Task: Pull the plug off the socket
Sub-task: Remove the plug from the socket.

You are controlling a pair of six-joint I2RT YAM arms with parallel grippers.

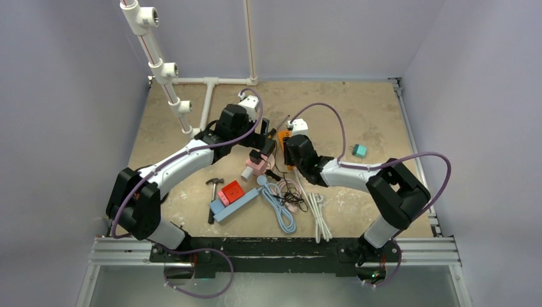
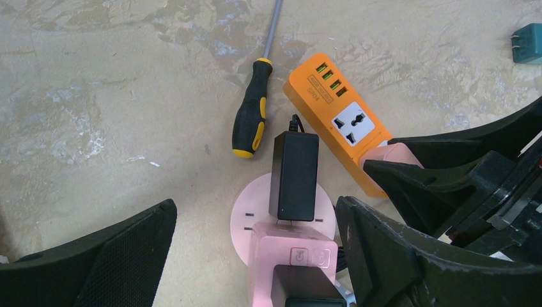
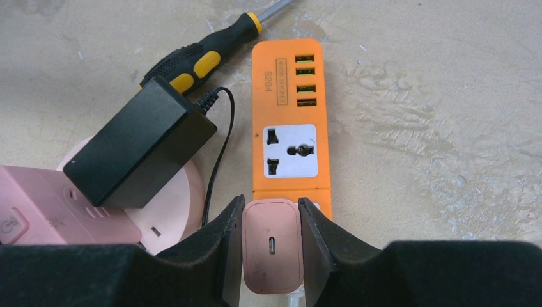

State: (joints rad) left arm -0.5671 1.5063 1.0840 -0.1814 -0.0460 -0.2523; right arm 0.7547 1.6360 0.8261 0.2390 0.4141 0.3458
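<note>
Right wrist view: the right gripper (image 3: pixel 270 206) clamps the pink plug (image 3: pixel 270 251), which sits at the near end of the orange strip (image 3: pixel 291 96). Just beside the strip, the left gripper (image 2: pixel 255 210) stands wide open, straddling a pink socket (image 2: pixel 295 257) bearing a black adapter (image 2: pixel 294 176).

Orange strip (image 3: pixel 291 96) nr end hidden by pink plug (image 3: pixel 271 249); screwdriver (image 3: pixel 204 54) tip cropped.
</note>
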